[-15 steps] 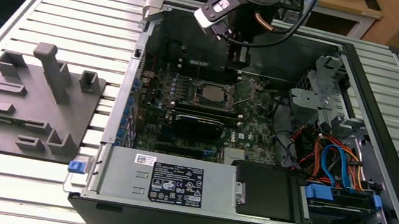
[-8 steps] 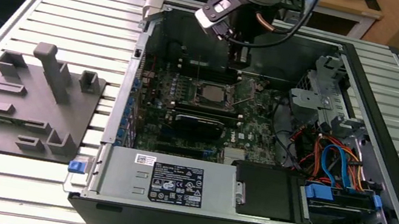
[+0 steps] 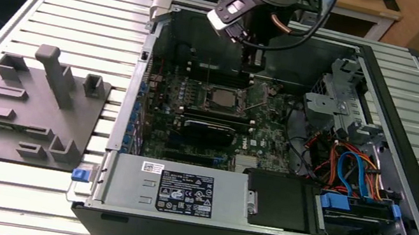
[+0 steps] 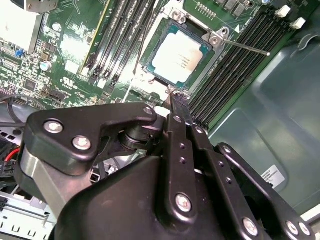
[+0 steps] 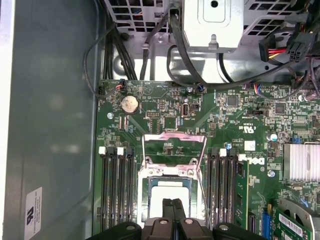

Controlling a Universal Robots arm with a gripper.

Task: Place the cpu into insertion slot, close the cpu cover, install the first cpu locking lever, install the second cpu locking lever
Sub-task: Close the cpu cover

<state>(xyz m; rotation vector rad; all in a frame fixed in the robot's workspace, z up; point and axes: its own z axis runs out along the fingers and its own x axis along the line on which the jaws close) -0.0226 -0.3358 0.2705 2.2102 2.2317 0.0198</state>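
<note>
we held the gripper [image 5: 174, 204] clenched, empty, over the seated cpu [image 5: 160, 192], and we judged the open cpu cover [image 5: 175, 136] needed pushing down.

Cpu [image 4: 181, 54], silver-grey top up, is sitting flat inside the insertion slot [image 5: 170, 180]. Cpu cover [image 5: 175, 136], a thin silvery frame, is lying swung open, green board showing through its cut-out.

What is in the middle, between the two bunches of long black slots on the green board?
The cpu, seated in the insertion slot, lies between the two groups of memory slots, as both wrist views show.
</note>
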